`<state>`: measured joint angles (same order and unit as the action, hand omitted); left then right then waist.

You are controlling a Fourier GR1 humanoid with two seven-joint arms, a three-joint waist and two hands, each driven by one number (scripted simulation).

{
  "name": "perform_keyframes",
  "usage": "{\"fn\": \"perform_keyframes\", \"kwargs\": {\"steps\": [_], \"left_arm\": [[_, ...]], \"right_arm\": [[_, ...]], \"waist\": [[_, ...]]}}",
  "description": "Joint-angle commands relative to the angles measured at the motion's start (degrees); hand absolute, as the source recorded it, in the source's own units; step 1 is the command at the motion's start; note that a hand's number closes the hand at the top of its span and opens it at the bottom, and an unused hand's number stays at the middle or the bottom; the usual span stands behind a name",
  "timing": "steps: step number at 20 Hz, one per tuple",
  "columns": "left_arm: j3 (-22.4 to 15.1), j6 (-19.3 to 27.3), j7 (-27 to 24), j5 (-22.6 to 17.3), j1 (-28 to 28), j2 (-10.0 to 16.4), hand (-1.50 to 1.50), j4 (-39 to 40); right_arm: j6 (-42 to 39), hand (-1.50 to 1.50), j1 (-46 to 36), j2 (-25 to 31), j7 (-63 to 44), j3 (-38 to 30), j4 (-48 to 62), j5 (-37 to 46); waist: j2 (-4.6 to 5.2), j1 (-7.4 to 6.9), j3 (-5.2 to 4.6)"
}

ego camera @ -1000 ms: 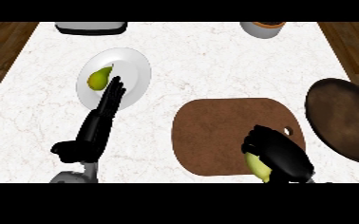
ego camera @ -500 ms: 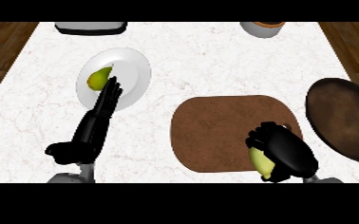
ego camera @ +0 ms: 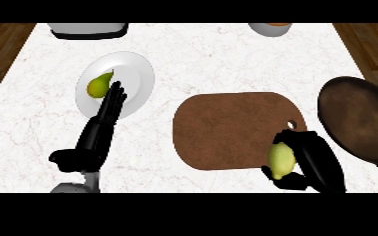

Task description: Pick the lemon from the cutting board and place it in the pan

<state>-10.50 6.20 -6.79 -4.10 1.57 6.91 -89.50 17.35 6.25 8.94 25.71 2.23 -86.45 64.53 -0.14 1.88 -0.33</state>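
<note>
The yellow lemon point(ego camera: 281, 160) is held in my right hand point(ego camera: 314, 160), whose fingers curl round it over the near right corner of the brown cutting board point(ego camera: 229, 130). The dark round pan point(ego camera: 353, 117) lies just right of the board, partly cut off by the view's edge. My left hand point(ego camera: 100, 130) rests open at the left, fingers straight and pointing up over the rim of a white plate point(ego camera: 136, 75).
The white plate holds a green pear point(ego camera: 98, 84). A grey appliance point(ego camera: 87, 30) sits at the back left and a bowl point(ego camera: 269, 28) at the back right. Wooden floor shows beyond both counter sides.
My right hand with the lemon has lifted slightly and shifted a little toward the pan. The left hand has stayed where it was.
</note>
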Motion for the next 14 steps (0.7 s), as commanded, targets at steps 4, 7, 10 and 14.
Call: {"fn": "perform_keyframes", "kwargs": {"steps": [4,7,10,14], "left_arm": [[0.51,0.26,1.49,-0.23,1.26,-0.08,0.0,-0.33],[-0.66,-0.67,-1.62,0.14,-0.08,-0.98,0.0,1.54],[-0.61,0.5,0.14,1.08,0.71,-1.11,0.0,-0.01],[0.19,-2.08,1.35,-0.6,0.26,0.12,0.0,-2.16]], "right_arm": [[-2.37,1.5,-0.79,-8.71,-31.9,-2.95,-9.47,4.59],[-4.26,1.5,-0.5,-8.83,-42.96,2.34,-17.97,4.96],[-4.8,1.5,0.71,-8.89,-51.17,4.47,-24.4,5.44],[-7.2,1.5,-1.68,-8.91,-54.8,-0.34,-27.34,1.3]], "waist": [[-0.17,-0.41,0.04],[-0.11,-0.79,0.15],[-0.06,-1.19,0.26],[0.04,-1.66,0.31]]}}
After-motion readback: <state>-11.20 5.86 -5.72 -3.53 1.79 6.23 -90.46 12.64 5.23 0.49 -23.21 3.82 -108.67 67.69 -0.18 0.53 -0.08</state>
